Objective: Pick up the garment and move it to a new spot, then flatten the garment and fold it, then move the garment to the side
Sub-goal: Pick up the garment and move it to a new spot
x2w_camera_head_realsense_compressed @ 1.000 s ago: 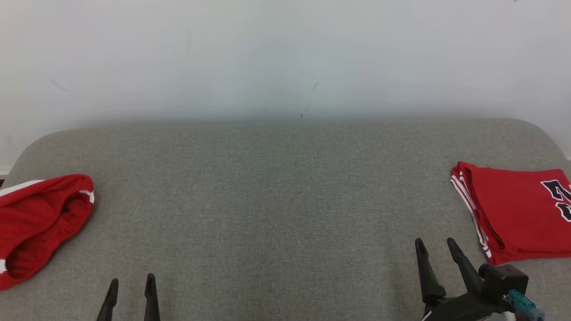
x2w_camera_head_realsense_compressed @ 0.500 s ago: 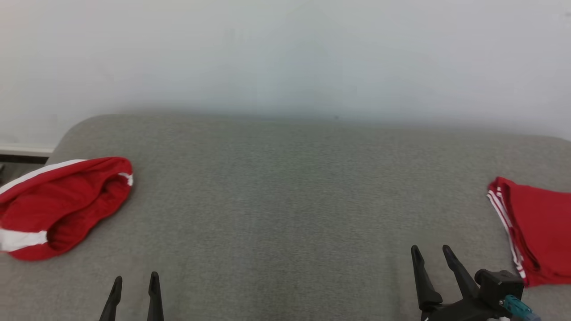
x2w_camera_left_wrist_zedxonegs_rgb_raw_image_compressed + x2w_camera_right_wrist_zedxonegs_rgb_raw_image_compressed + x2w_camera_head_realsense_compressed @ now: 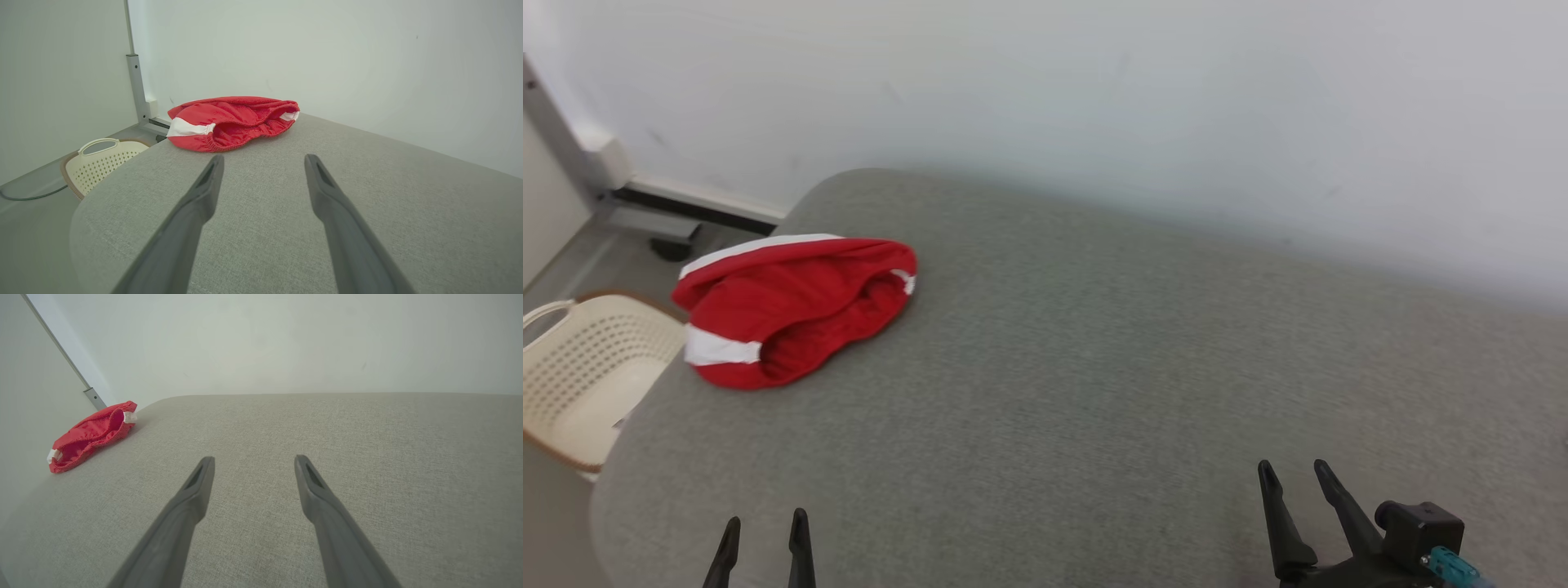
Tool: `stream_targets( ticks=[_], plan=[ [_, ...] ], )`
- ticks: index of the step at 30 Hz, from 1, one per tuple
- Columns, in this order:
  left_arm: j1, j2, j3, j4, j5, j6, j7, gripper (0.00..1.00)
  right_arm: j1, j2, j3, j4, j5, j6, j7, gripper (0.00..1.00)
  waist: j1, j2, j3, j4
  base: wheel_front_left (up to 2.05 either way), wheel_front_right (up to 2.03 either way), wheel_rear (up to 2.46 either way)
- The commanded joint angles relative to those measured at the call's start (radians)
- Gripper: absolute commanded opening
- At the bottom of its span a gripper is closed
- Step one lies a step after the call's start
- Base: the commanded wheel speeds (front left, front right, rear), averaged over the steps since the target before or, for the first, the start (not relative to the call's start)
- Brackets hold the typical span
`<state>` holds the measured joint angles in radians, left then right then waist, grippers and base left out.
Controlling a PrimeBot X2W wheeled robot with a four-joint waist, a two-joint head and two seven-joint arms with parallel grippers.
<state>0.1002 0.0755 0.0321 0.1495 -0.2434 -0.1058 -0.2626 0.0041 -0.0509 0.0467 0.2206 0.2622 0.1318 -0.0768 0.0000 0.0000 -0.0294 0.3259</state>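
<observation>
So, the left end effector sits at the bottom left of the head view with its two dark fingers spread apart. Nothing is between them, just the grey fabric of the desk behind. The left wrist view shows the same thing: left end effector wide open and pointing roughly at the garment, with a stretch of bare desk between the tips and the cloth. The right end effector at the bottom right is spread open too and isn't gripping or touching any cloth. From its own wrist camera, the garment is way off at the left edge of the frame. Counting up: two end effectors, two fingers each, and one red garment with white trim, bunched in a heap near the desk's rounded corner at the upper left of the head view. There's also one cream perforated basket on the floor just off that corner.
</observation>
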Motion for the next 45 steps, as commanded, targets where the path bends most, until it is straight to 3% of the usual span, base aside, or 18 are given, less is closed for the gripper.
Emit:
stream_targets(
  ticks=[1, 9, 24, 34, 45],
  plan=[
    [0.008, 0.005, -0.003, -0.003, 0.001, 0.002, -0.002, 1.0, 0.007, 0.001, 0.001, 0.004, 0.005, -0.002, -0.005, 1.0, 0.0, 0.0, -0.004, 0.092, 0.0, 0.0, 0.0],
    [0.021, 0.01, -0.005, -0.015, -0.006, 0.013, 0.003, 1.0, -0.006, 0.001, 0.017, 0.018, 0.015, -0.002, -0.011, 1.0, 0.0, 0.0, -0.006, 0.153, 0.0, 0.0, 0.0],
    [-0.008, 0.021, -0.021, -0.001, -0.018, 0.014, 0.013, 1.0, -0.003, 0.001, 0.023, 0.01, 0.0, -0.002, -0.003, 1.0, 0.0, 0.0, 0.01, 0.148, 0.0, 0.0, 0.0],
    [-0.325, 0.061, -0.072, 0.193, -0.052, -0.013, 0.062, 1.0, -0.042, 0.0, 0.029, -0.106, -0.094, -0.002, 0.092, 1.0, 0.0, 0.0, 0.161, 0.118, 0.0, 0.0, 0.0],
    [-0.743, 0.146, -0.122, 0.523, -0.155, -0.024, 0.188, 1.0, -0.082, -0.06, 0.081, -0.27, -0.134, -0.002, 0.211, 1.0, 0.0, 0.0, 0.349, -0.018, 0.0, 0.0, 0.0]
  ],
)
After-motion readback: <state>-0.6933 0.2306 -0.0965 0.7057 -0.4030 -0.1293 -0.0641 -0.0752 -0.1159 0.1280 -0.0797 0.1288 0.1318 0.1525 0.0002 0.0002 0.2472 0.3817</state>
